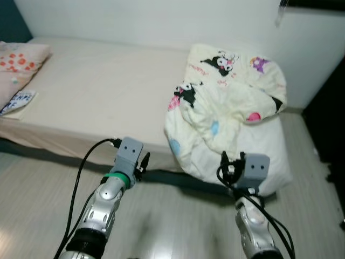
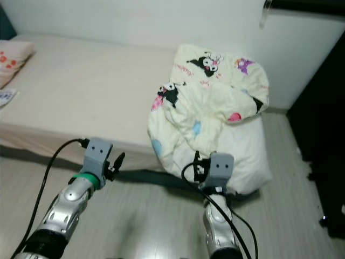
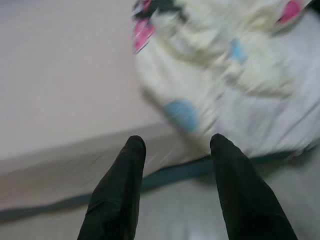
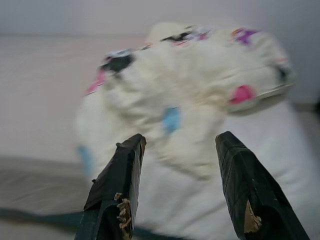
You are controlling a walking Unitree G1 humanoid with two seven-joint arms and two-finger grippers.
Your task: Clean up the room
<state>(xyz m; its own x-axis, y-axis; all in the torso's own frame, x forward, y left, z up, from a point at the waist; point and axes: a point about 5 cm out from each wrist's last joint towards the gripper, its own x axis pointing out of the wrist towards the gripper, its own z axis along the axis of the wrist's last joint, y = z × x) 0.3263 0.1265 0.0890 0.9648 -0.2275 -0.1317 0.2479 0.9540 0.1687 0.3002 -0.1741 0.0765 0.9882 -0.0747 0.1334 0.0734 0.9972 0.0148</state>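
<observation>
Blanket (image 1: 226, 108) lies bunched on the bed (image 1: 97, 91) just beyond both grippers' wide, empty jaws.

The middle of the bed (image 1: 97, 91) lies bare, wide open to a reach from the lower left of the frame. At right, a heaped cartoon-print quilt (image 1: 226, 108) blocks the mattress end and spills over its edge. A pillow (image 1: 19, 62) and a small patterned item (image 1: 19, 101) crowd the far left. Pale floor (image 1: 178, 221) runs open along the bedside.
</observation>
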